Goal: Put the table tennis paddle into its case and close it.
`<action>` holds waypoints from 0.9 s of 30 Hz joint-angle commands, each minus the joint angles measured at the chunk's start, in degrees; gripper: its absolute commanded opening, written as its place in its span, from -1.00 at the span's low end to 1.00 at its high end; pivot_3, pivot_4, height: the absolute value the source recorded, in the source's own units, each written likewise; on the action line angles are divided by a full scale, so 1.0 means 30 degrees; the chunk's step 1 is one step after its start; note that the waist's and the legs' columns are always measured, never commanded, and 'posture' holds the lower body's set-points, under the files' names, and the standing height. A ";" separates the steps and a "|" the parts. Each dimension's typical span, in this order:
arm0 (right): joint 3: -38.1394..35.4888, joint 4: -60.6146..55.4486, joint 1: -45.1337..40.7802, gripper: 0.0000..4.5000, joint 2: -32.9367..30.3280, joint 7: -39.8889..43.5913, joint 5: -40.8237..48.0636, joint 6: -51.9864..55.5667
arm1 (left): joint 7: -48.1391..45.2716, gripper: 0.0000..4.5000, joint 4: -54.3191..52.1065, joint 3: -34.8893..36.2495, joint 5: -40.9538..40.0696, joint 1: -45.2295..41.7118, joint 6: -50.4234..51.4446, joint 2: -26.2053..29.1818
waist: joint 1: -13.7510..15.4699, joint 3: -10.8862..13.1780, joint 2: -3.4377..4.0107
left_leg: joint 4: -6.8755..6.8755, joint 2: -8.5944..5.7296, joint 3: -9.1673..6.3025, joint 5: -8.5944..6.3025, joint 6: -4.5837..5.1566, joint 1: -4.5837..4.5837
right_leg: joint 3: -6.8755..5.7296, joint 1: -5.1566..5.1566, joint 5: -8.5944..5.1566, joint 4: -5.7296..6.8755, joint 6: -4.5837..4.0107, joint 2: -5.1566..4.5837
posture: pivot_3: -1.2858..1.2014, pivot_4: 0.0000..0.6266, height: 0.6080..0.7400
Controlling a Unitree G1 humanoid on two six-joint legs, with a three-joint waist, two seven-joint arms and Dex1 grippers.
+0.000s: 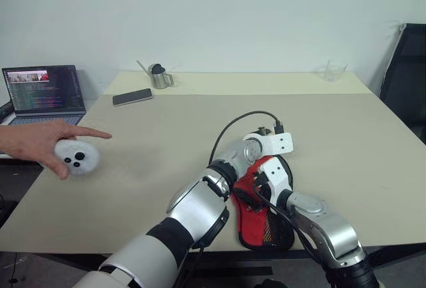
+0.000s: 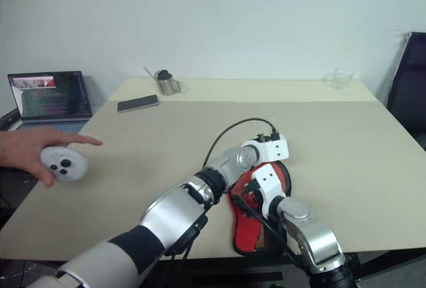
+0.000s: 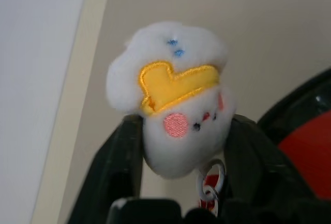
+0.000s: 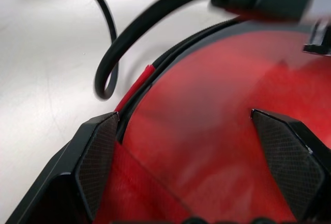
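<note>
The red case [image 1: 251, 218] with black trim lies near the table's front edge, under both of my arms. My left gripper [image 3: 186, 123] reaches over its far end. Its fingers stand apart, and the case's white plush charm [image 3: 176, 100], with a yellow patch and a metal ring, sits between them and brushes both. My right gripper [image 4: 181, 118] hovers open just over a smooth red surface [image 4: 217, 131] with a black rim, and nothing is clamped between its fingers. I cannot tell the paddle apart from the case here.
At the table's left edge, a person's hand holds a white round controller [image 1: 76, 157]. A laptop [image 1: 43, 92], a phone [image 1: 132, 96], a metal cup [image 1: 160, 76] and a glass [image 1: 335, 70] stand farther back. A black cable [image 1: 229, 128] loops over the left wrist. A black chair [image 1: 406, 75] stands at the right.
</note>
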 commanded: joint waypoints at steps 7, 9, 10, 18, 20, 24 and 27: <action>-0.0766 0.0740 -0.1575 1.00 -0.2700 0.3148 0.1125 -0.0238 | -0.1406 0.59 -0.0660 -0.0733 0.0496 0.0175 -0.2121 0.1921 | -0.0025 -0.0005 0.0004 | -0.0011 0.0003 -0.0003 -0.0040 0.0069 0.0162 | -0.0007 0.0184 -0.0004 -0.0039 0.0005 0.0010 | 0.03 -0.52 1.00; -0.0872 -0.0227 -0.1335 1.00 -0.4870 0.5328 0.2054 0.0187 | -0.2603 0.59 -0.0897 0.0009 -0.0432 0.0202 -0.3666 0.2559 | -0.0036 -0.0002 0.0007 | -0.0009 0.0011 -0.0005 -0.0040 0.0069 0.0163 | -0.0010 0.0191 -0.0004 -0.0042 0.0005 0.0016 | 0.03 -0.52 1.00; -0.1080 -0.0606 -0.1183 1.00 -0.6241 0.6600 0.2564 0.0309 | -0.3916 0.59 -0.1153 0.0770 -0.1398 0.0256 -0.5098 0.2963 | -0.0026 0.0003 0.0014 | -0.0012 0.0013 -0.0005 -0.0040 0.0069 0.0161 | -0.0013 0.0191 -0.0004 -0.0051 0.0006 0.0018 | 0.03 -0.52 1.00; -0.4274 -0.0539 -0.1622 1.00 -1.3754 1.3101 0.5822 0.0213 | -1.2939 0.59 -0.5015 0.5350 -0.8261 0.0705 -0.9593 0.5862 | -0.0026 0.0022 0.0020 | -0.0025 0.0072 -0.0009 -0.0038 0.0054 0.0114 | -0.0046 0.0232 0.0004 -0.0252 0.0006 -0.0013 | 0.03 -0.52 1.00; -0.4766 0.0273 -0.2874 1.00 -1.3840 1.3290 0.6258 0.0062 | -1.5481 0.59 -0.8099 0.6129 -1.0627 0.1417 -0.8069 0.6245 | -0.0100 0.0022 0.0021 | -0.0038 0.0090 0.0013 -0.0046 0.0063 0.0122 | -0.0037 0.0233 0.0004 -0.0264 0.0006 -0.0010 | 0.03 -0.52 1.00; -0.5493 0.3084 -0.5874 1.00 -1.2497 1.2225 0.6184 -0.0793 | -1.7928 0.59 -1.5433 0.5922 -1.3092 0.4840 -0.3437 0.7217 | -0.0132 0.0014 0.0032 | -0.0034 0.0104 -0.0004 -0.0050 0.0064 0.0136 | -0.0030 0.0254 0.0004 -0.0268 0.0005 -0.0007 | 0.03 -0.52 1.00; -0.6329 0.6122 -0.8531 1.00 -1.0986 1.0052 0.5442 -0.2233 | -1.6409 0.59 -1.8064 0.4958 -1.1659 0.7829 -0.0688 0.7775 | -0.0155 0.0001 0.0055 | -0.0031 0.0103 0.0003 -0.0050 0.0064 0.0166 | 0.0005 0.0274 0.0005 -0.0268 0.0002 -0.0006 | 0.03 -0.52 1.00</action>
